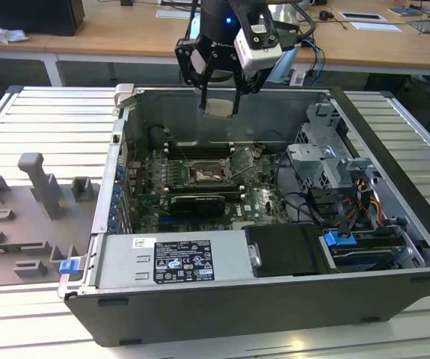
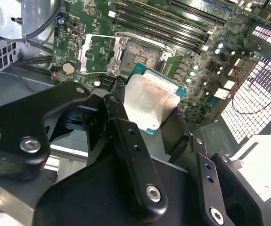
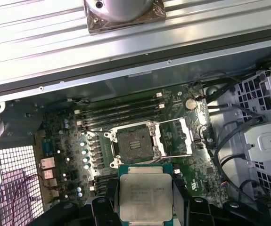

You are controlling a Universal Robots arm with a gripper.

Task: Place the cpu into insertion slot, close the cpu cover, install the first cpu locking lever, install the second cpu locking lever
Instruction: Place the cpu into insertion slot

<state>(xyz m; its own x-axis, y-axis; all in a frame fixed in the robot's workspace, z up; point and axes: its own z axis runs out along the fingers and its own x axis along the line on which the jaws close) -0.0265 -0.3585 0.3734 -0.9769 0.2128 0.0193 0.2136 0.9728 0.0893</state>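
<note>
Currently we hold the cpu [image 3: 145, 197] clamped flat in the end effector [image 1: 220, 105], up above the open case [image 1: 274, 318] and well apart from the green board [image 3: 199, 165]. The slot [image 3: 134, 142] lies bare, its dark centre exposed, and the cover [image 3: 173, 136] is swung open beside it. We judge that none of the four steps is done: seating the cpu, closing the cover and both locking steps are all left.

Cpu [image 3: 144, 193]: one edge is being cut off by the first wrist view's border; gripper [image 3: 145, 203] fingers [image 3: 181, 202] are covering both flanks. Arm [image 1: 218, 19]: the exterior view's top border is cropping it.
</note>
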